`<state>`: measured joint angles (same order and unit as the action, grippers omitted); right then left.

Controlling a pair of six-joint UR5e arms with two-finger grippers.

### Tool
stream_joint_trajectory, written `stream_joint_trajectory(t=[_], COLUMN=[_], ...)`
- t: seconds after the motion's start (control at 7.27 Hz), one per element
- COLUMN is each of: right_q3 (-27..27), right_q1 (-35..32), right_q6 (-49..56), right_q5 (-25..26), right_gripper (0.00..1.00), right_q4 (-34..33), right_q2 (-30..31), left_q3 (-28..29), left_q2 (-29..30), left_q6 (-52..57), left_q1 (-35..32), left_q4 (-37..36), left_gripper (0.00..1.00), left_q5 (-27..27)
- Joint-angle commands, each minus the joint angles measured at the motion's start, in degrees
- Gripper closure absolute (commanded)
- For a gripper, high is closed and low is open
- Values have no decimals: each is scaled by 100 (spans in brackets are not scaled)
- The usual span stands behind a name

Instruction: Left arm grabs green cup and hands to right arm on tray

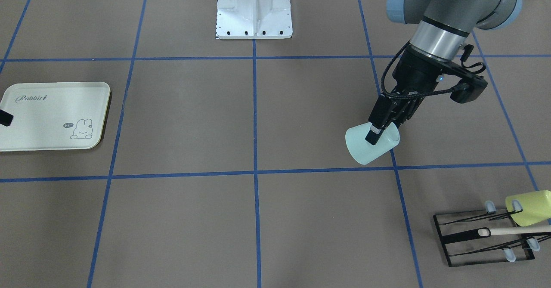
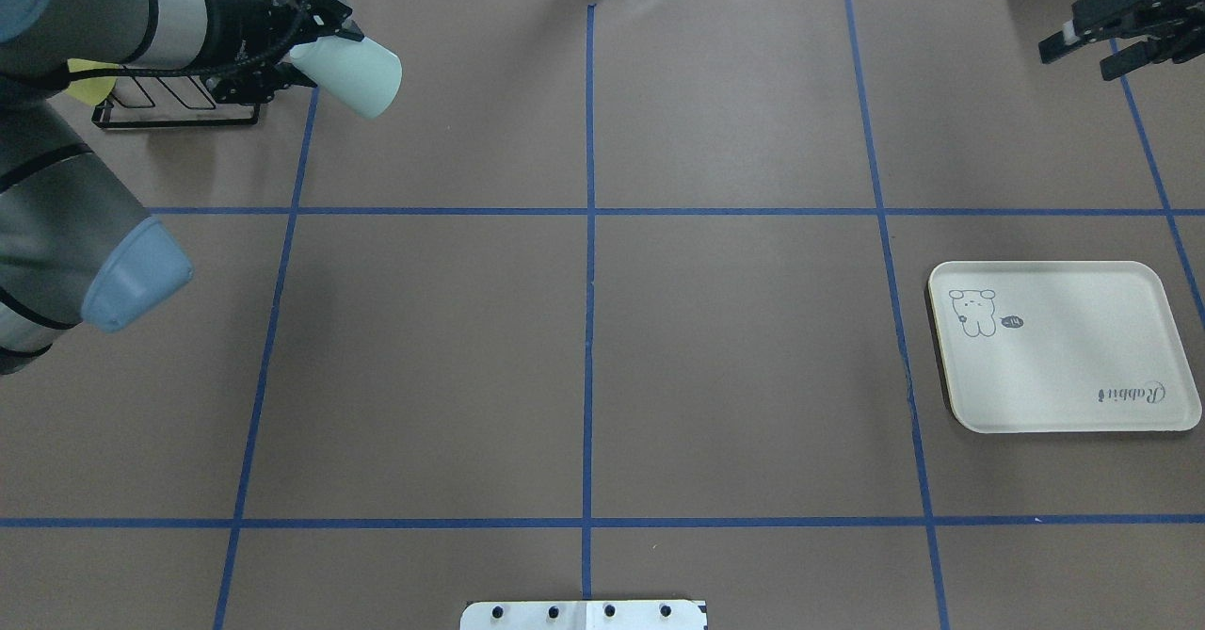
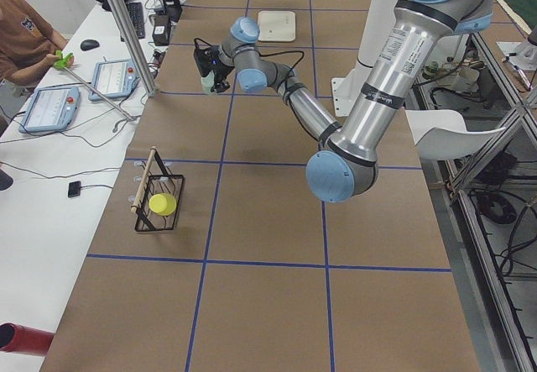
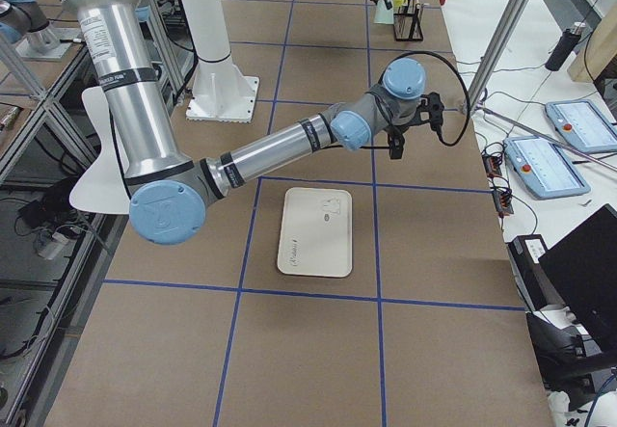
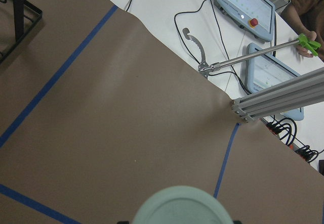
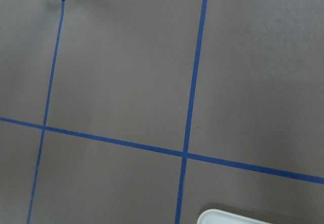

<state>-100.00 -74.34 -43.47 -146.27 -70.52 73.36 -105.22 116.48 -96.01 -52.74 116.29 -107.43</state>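
Your left gripper (image 1: 373,136) is clamped on the green cup (image 1: 366,148), one finger lying across the outer wall near one end. It holds the cup tipped on its side over the robot's left half of the table, and it looks lifted off the surface. The tray (image 1: 43,107) lies flat on the robot's right side, well apart from the cup, with nothing on it. Your right gripper (image 2: 1073,57) hangs on that same side with its fingers spread and nothing between them. Expect the cup to be light and fairly stiff. It is smooth, plain plastic with no handle, so it will likely be slippery, and the slight taper may let it slide out of a weak pinch. The thin wall might also flex if you squeeze hard. For the hand-over, I would have the right gripper take the free end, away from the left fingers, closing across the body rather than on the rim alone. Release the left only once that grip looks firm. The only writing you can read is on the tray: "Rabbit" in script, and a tiny "hi" bubble beside the bunny drawing. The cup carries no label. Don't confuse it with the yellow-green cup (image 1: 531,206) on the wire rack (image 1: 456,236).
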Motion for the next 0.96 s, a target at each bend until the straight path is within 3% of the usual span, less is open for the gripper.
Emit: stream_joint_trajectory(t=[0.0,0.14,0.69,0.83], right_q3=[-10,16,-54,-141], right_q1=[917,1269,1957,2080], right_q6=[-2690,-3494,-4984,-5797], right_q5=[763,975,1065,1143], right_gripper=[0,0,0,0], right_q4=[2084,2965,4491,4973], right_q2=[-58,-102,-795,-962], left_q3=[-60,-104,-306,-324], left_q2=[85,242,734,945], left_q6=[-432,-688,-1969,-2470], left_q1=[78,158,667,807], left_q4=[8,-10,-45,-45], left_gripper=[91,91,88,88], left_q5=[-15,-6,-59,-59])
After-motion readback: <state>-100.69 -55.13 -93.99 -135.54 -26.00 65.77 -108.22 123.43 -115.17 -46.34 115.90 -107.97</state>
